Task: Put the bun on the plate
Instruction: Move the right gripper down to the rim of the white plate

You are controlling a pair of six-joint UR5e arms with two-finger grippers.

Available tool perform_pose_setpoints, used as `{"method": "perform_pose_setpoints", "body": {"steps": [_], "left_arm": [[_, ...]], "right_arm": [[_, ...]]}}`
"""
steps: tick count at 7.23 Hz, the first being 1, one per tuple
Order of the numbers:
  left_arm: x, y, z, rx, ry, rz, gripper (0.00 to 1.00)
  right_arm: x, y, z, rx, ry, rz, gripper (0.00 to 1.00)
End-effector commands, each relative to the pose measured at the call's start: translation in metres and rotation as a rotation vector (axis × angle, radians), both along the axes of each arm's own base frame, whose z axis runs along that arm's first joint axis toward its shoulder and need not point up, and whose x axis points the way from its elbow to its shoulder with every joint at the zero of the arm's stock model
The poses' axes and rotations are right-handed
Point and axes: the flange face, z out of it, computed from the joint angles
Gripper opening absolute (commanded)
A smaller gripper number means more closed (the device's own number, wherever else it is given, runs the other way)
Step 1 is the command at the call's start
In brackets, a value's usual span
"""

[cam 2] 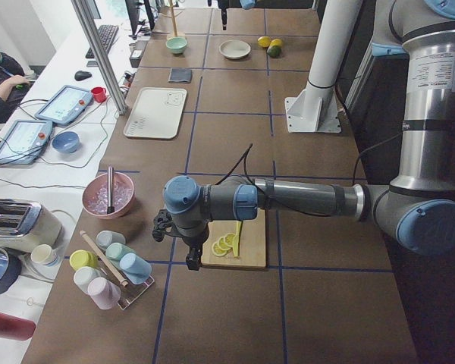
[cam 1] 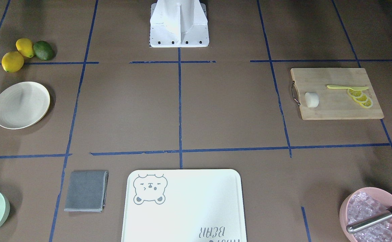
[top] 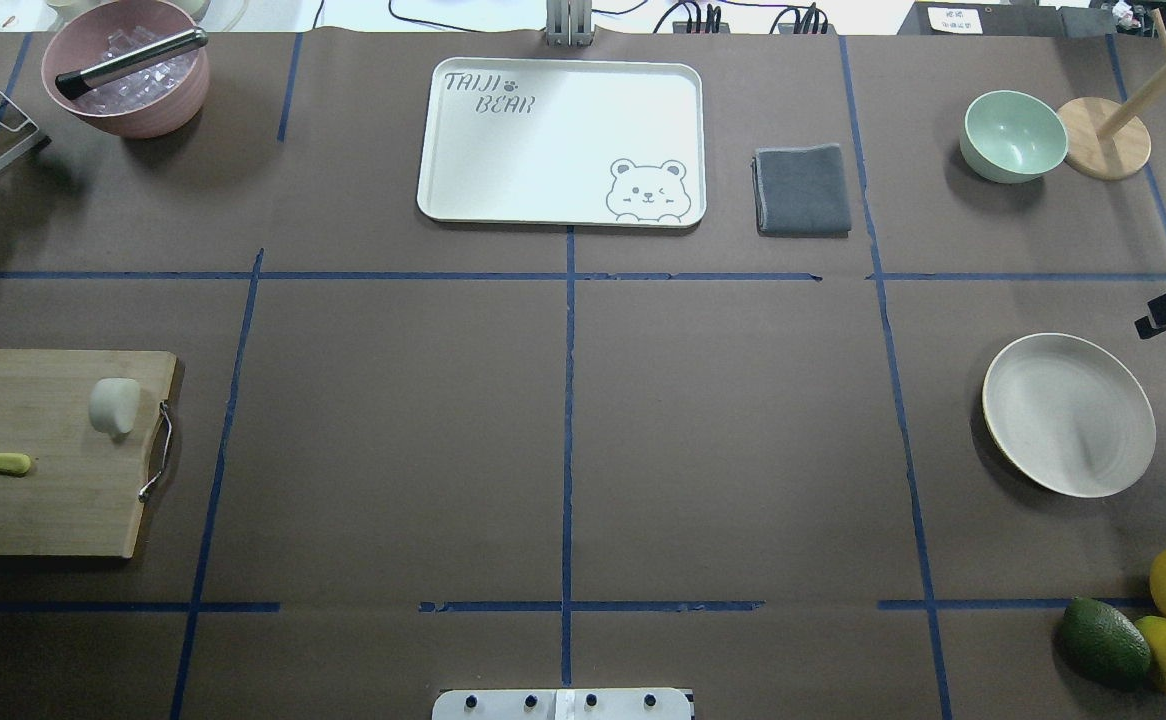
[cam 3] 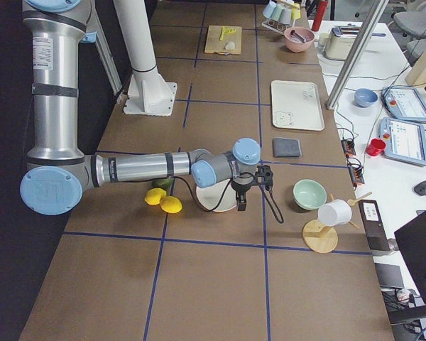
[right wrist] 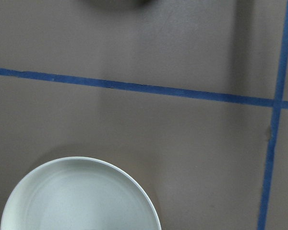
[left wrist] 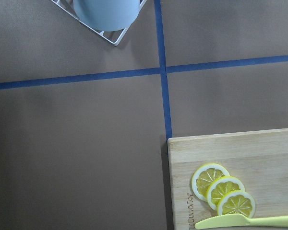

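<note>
Wooden board (top: 43,500) bearing bun (top: 115,405) overruns overhead view's edge.

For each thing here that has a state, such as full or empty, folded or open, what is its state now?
bun, lying on the cutting board, not gripped.
plate, empty.
mint-green bowl, upright, empty.
pink bowl, filled with ice, metal tool inside.
tray, empty.
cloth, folded.
left gripper, open or shut: cannot tell.
right gripper, open or shut: cannot tell.

The small white bun (top: 114,405) lies on its side at the table's (top: 723,420) 9 o'clock. The round cream plate (top: 1068,415) sits flat at 3 o'clock.
</note>
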Motion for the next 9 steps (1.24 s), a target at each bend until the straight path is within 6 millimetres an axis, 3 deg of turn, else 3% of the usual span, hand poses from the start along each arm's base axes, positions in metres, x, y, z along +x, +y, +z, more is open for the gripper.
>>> {"method": "perform_pose_setpoints", "body": {"steps": [1, 2, 5, 7, 8, 9], "left_arm": [[0.0, 0.0, 0.001, -0.002, 0.0, 0.0, 1.0], [0.0, 0.0, 0.001, -0.004, 0.0, 0.0, 1.0], [0.0, 0.0, 0.001, -0.004, 0.0, 0.0, 1.0], [0.0, 0.0, 0.002, -0.005, 0.0, 0.0, 1.0], [0.0, 0.0, 0.003, -0.007, 0.0, 0.0, 1.0], [0.0, 0.0, 0.002, -0.005, 0.0, 0.0, 1.0]], "right_arm": [[-0.024, 0.031, 0.062, 0.018, -0.039, 0.029, 0.98], [-0.023, 0.036, 0.081, 0.043, -0.055, 0.028, 0.98], [-0.034, 0.041, 0.077, 0.016, -0.075, 0.024, 0.74], [-0.035, 0.053, 0.064, 0.029, -0.095, 0.001, 0.11], [-0.034, 0.056, 0.057, 0.037, -0.102, -0.001, 0.01], [-0.033, 0.059, 0.055, 0.037, -0.106, -0.004, 0.0]]}}
